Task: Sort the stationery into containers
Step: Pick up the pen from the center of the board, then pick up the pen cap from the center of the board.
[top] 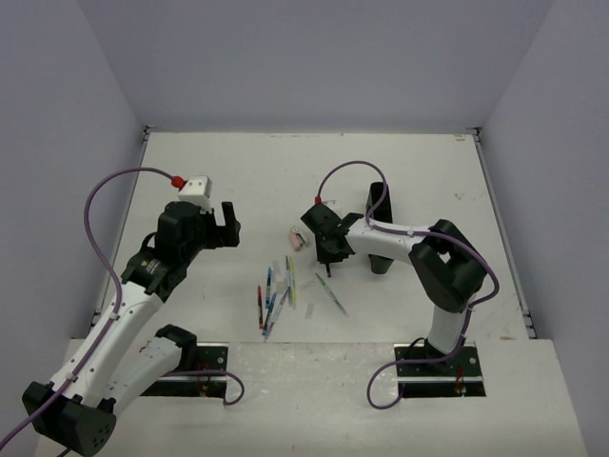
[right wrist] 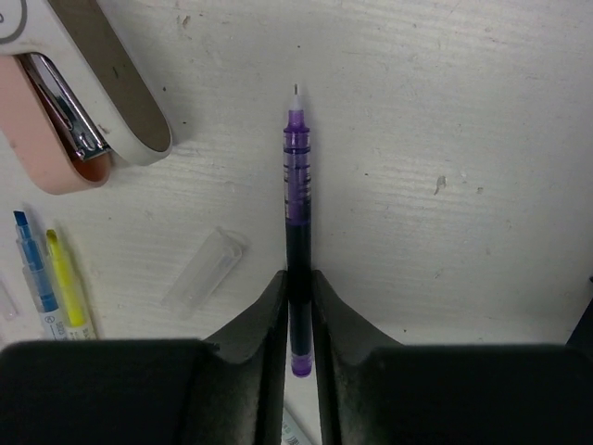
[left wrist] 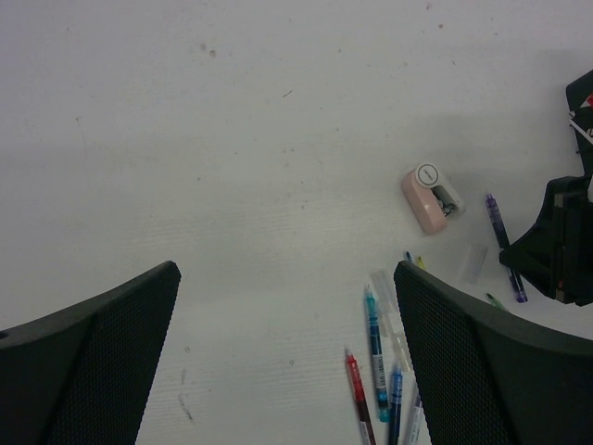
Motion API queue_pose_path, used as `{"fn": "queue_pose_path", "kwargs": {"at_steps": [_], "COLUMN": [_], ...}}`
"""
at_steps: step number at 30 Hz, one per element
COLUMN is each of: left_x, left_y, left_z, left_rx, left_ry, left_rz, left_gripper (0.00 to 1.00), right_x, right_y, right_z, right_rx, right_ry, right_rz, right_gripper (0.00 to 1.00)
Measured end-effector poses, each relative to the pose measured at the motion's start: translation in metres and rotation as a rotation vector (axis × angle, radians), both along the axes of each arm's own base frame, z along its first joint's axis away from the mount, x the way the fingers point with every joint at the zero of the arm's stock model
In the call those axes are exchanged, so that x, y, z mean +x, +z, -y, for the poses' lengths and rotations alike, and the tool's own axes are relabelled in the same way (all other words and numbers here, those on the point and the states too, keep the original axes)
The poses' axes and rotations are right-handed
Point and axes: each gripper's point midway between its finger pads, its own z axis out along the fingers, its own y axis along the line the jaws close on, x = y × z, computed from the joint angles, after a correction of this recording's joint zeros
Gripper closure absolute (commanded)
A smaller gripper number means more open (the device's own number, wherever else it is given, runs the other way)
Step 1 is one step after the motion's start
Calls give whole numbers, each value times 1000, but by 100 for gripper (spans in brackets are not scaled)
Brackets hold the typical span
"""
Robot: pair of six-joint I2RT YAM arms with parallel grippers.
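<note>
My right gripper is shut on a purple pen, its fingers pinching the barrel near the back end; the tip points away over the table. The pen also shows in the left wrist view. My left gripper is open and empty, above bare table left of the pens. Several loose pens lie at centre front: red, teal, blue, yellow. A pinkish-white piece lies beside my right gripper. The black tray is partly hidden behind my right arm.
A single green pen lies apart, right of the pile. A clear pen cap lies left of my right fingers. Grey walls close in the table on three sides.
</note>
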Motion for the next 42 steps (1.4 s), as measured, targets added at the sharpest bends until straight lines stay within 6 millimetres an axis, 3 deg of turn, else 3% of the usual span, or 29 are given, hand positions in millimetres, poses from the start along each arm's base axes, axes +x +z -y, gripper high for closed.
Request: {"fn": "queue_pose_path", "kwargs": {"at_steps": [2,7,12,15,19,22,24,26,28,31,36,42], "left_x": [0,2,16,25,28,26,21,22,17,3,-5,-5], "left_y": [0,-6,-4,13,15,-4,-23,-44,-72,-113,-152,-161], "left_z": [0,1,17,63,130,163,181,206,226,237,237,231], "left_rx": [0,9,32,47,44,65,105,133,169,228,283,317], "left_ry": [0,-1,-17,-105,-221,-273,-303,-335,-374,-416,-430,-412], "left_rz": [0,-26,-86,-87,-111,-158,-207,-246,-296,-385,-471,-487], "left_gripper": [0,0,0,0,1,8,15,26,40,61,63,63], "right_x": [0,0,-8,-8,-3,-11,-18,-27,-33,-40,-43,-42], "right_y": [0,1,15,59,161,229,257,273,284,289,271,248], "right_z": [0,2,25,35,48,67,80,95,109,125,133,131], "right_rx": [0,-4,-45,16,211,333,379,391,398,392,345,285], "right_ry": [-3,-5,-12,-16,-37,-58,-66,-77,-94,-118,-127,-117], "right_rz": [1,7,38,115,345,512,586,632,670,699,671,607], "right_gripper": [100,100,100,100,100,100,100,100,100,100,100,100]}}
